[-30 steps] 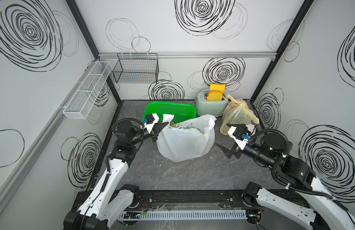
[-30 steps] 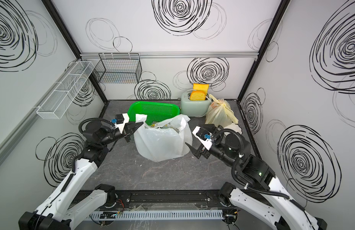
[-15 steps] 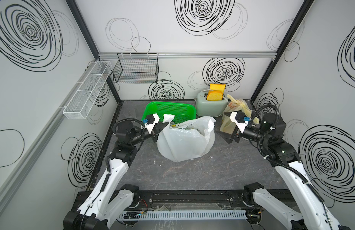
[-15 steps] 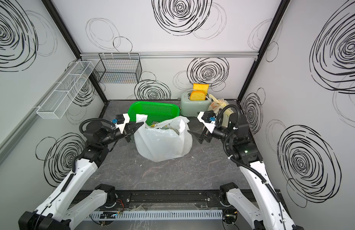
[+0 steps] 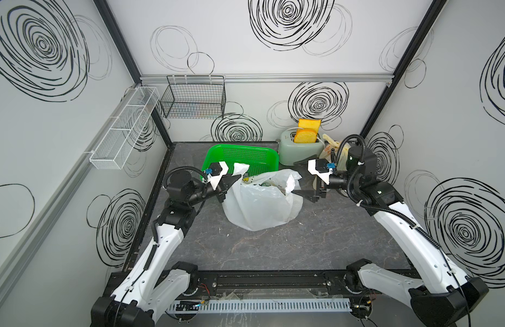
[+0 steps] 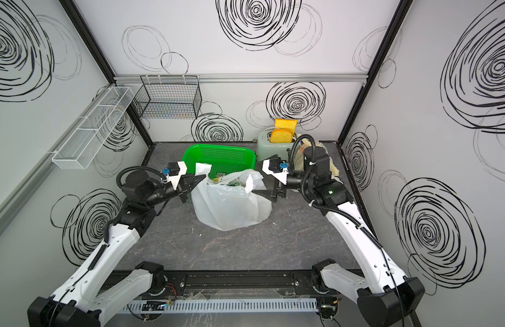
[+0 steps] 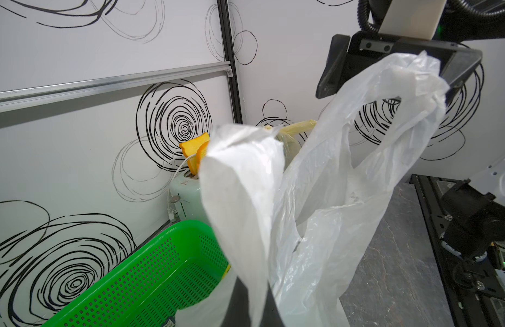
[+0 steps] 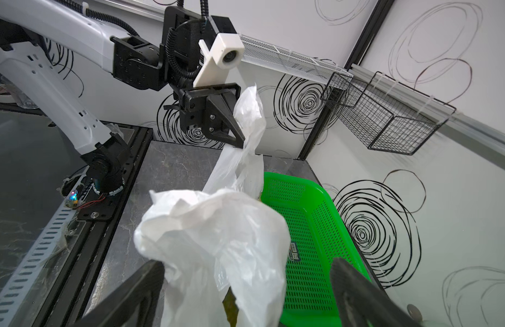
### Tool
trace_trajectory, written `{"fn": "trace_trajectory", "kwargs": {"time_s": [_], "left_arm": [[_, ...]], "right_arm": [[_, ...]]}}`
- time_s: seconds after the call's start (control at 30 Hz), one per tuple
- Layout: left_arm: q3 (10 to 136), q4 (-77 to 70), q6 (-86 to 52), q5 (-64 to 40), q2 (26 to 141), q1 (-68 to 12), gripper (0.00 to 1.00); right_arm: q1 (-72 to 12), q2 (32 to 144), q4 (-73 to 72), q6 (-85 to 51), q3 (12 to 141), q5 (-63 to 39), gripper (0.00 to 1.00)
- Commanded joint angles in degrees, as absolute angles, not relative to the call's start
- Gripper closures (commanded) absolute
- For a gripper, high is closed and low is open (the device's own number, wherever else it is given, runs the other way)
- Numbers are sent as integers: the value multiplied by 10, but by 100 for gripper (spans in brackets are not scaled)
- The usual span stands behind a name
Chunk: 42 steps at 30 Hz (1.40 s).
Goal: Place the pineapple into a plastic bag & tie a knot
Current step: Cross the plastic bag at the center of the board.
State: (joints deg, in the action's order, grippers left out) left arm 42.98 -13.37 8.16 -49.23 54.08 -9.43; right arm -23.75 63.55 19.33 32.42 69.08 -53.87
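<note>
Pineapple (image 5: 269, 185): already inside the plastic bag (image 5: 262, 203). Only a yellow-green patch shows through the open mouth in both top views, so the bagging step looks done and the knot is what remains.

Front of the table (image 5: 274, 254): bare, and no different from a second ago.

Mid-table: the bag stands on the table, mouth up.
- Left gripper (image 5: 237, 177): no change. Jaws are closed on the left handle (image 7: 240, 170), holding it raised.
- Right gripper (image 5: 295, 177): this is what changed. A second ago it was low on the right side of the table, with a fingertip close beside the bag. Half a second ago it had lifted back toward the rear corner. Now it has swung in to the bag's right handle (image 8: 206, 215).
- Right jaws are wide open, one on each side of the crumpled handle, and nothing is pinched yet. The right wrist view shows the plastic bunched between them.

Meaning, as a judgement: both handles are about to be in hand, which tying needs. The next move calls for closing on the right handle without it slipping out, since thin film folds away easily.

Behind: the green basket (image 5: 245, 155) is just beyond the bag. A toaster (image 5: 296, 150) with bread slices (image 5: 306, 133) is at the back wall. A yellowish bag (image 5: 327, 147) is partly hidden by the right arm.
</note>
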Motion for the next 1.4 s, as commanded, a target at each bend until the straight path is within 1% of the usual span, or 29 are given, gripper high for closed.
{"fn": "trace_trajectory", "kwargs": {"time_s": [0.0, 0.1, 0.2, 0.37, 0.43, 0.5, 0.53, 0.6, 0.67, 0.77, 0.9, 0.97, 1.07, 1.37], "left_arm": [[454, -149, 87, -509, 543, -99, 100], [457, -150, 82, -510, 544, -100, 100], [458, -153, 78, -508, 545, -101, 100], [459, -153, 74, -507, 546, -102, 100], [459, -154, 73, -507, 546, -102, 100], [459, -157, 71, -506, 546, -102, 100], [459, -157, 69, -506, 546, -103, 100], [459, -160, 64, -505, 546, -104, 100], [459, -158, 59, -506, 546, -105, 100], [467, -143, 52, -503, 544, -107, 100], [501, -83, 42, -490, 558, -122, 100], [524, -41, 46, -485, 575, -144, 100], [547, 11, 64, -474, 600, -181, 100], [605, 89, 118, -488, 687, -229, 100]], "right_arm": [[-255, 653, 205, 366, 719, -550, 8], [-270, 668, 223, 376, 731, -547, 9], [-287, 667, 241, 381, 727, -526, 6], [-319, 635, 240, 381, 703, -444, 2], [-335, 626, 229, 381, 694, -387, 3], [-344, 622, 217, 384, 688, -354, 6], [-348, 622, 208, 381, 686, -344, 9], [-352, 626, 199, 380, 687, -337, 19], [-354, 631, 195, 379, 691, -332, 37], [-355, 633, 194, 377, 693, -335, 59], [-356, 641, 212, 381, 701, -356, 79], [-361, 654, 227, 388, 711, -372, 89], [-370, 682, 246, 396, 730, -411, 100], [-377, 754, 227, 395, 767, -542, 100]]}}
